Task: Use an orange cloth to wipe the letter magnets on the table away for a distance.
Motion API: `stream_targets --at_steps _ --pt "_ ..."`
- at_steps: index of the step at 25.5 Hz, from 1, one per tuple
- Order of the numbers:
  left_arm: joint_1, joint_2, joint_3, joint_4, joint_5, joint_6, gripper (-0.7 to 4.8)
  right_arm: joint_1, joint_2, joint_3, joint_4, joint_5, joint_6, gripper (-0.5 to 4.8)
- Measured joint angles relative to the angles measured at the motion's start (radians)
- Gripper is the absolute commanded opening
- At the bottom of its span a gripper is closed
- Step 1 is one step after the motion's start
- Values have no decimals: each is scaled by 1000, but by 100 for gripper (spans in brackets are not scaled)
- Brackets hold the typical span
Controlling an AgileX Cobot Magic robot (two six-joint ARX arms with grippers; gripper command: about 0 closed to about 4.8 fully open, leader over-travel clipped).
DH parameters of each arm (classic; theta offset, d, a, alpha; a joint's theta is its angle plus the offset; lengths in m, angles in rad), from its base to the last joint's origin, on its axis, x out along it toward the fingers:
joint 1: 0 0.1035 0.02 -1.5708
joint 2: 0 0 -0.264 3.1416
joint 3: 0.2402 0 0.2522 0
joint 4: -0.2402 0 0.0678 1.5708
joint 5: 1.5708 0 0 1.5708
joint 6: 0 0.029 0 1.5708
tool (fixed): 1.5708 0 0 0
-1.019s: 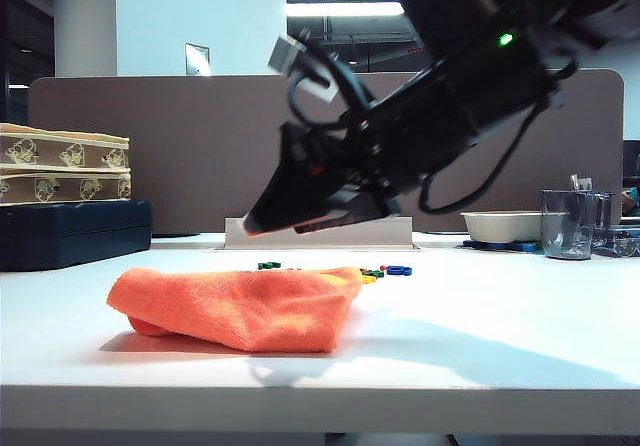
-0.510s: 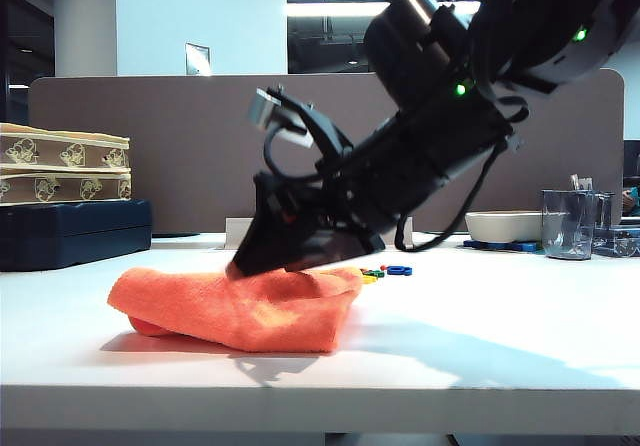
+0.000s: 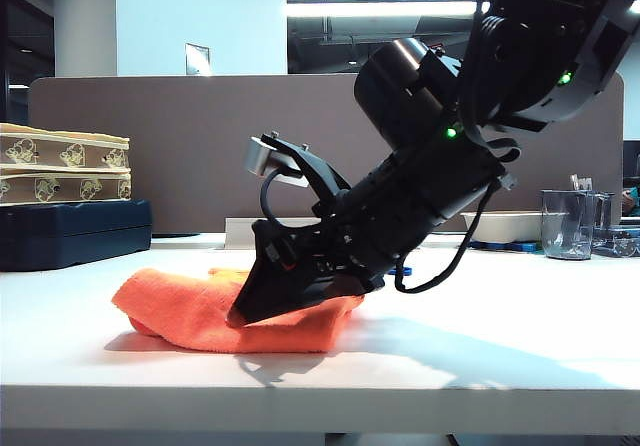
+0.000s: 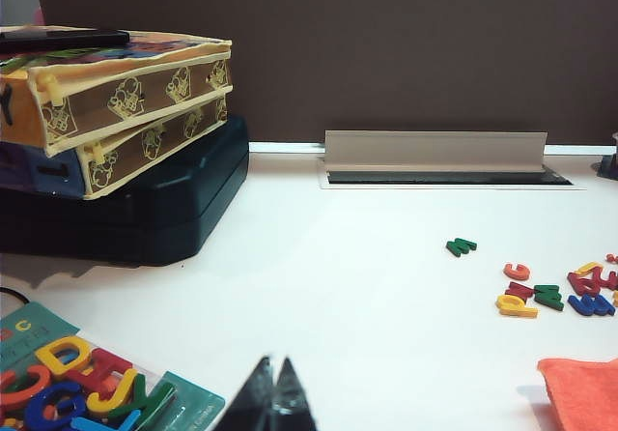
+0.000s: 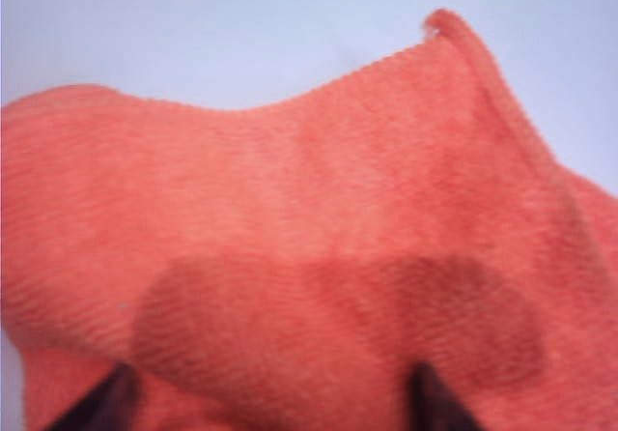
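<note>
The orange cloth [image 3: 200, 311] lies rumpled near the front edge of the white worktop [image 3: 480, 346], left of its middle. The right tool [image 5: 270, 402] presses down into the cloth with its two fingers set wide apart, cloth bunched between them but not clamped. The letter magnets [image 4: 550, 291] lie scattered behind the cloth, toward the back edge. The left tool [image 4: 273, 397] hovers well above the worktop's left part, its tips together, beside a card of letters [image 4: 87, 383] and stacked boxes [image 4: 116, 93].

Rumpled orange cloth [image 3: 200, 311] beside letter magnets [image 4: 555, 291]
</note>
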Motion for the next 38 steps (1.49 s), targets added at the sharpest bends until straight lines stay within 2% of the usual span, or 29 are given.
stream_targets --at_steps 3,6,16,19,27,30,38 --pt "0 0 0 0 0 0 -5 -2 3 1 7 15 0 159" --pt "0 0 0 0 0 0 -5 -1 6 4 21 13 0 101" --pt "0 0 0 0 0 0 -5 2 12 3 124 12 13 89" --pt "0 0 0 0 0 0 -5 7 14 49 126 -4 18 89" --pt "0 0 0 0 0 0 -5 18 34 333 145 12 20 89" --pt "0 0 0 0 0 0 -5 18 128 494 109 24 20 89" --pt "0 0 0 0 -1 0 -5 18 311 706 37 40 20 90"
